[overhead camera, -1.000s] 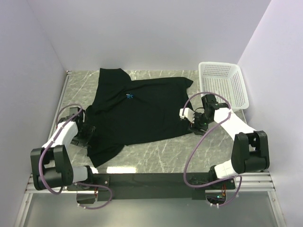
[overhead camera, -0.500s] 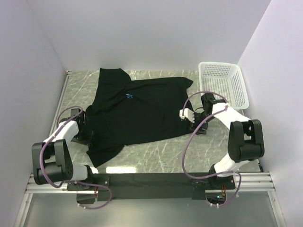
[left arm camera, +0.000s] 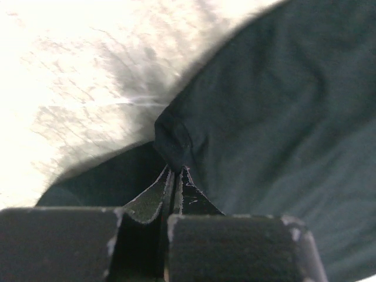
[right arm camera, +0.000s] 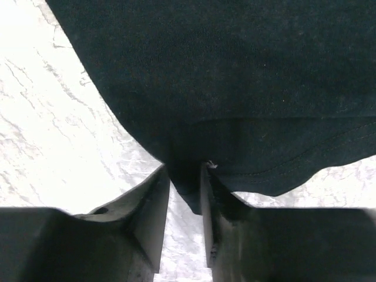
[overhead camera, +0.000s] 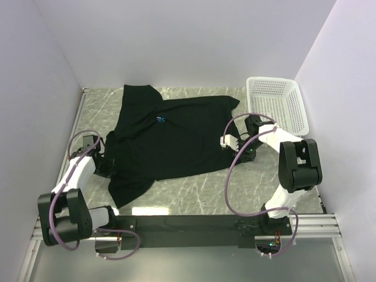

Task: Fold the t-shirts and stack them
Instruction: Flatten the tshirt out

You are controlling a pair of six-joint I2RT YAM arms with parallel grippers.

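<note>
On the marble table (overhead camera: 200, 189), left edge: left gripper (left arm camera: 174, 174), fingers pressed together on a bunched fold at the rim of the t-shirt (overhead camera: 176, 144). Centre: the t-shirt, black, spread mostly flat, blue logo (overhead camera: 161, 119) facing up. Right edge: right gripper (right arm camera: 185, 176), fingers drawn close, about to pinch a hem corner. Far right: white basket (overhead camera: 277, 106), just beside the t-shirt's hem.

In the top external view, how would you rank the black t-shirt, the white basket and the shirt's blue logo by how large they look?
Largest to smallest:
1. black t-shirt
2. white basket
3. blue logo
The gaps are wide, so none are in doubt.
</note>
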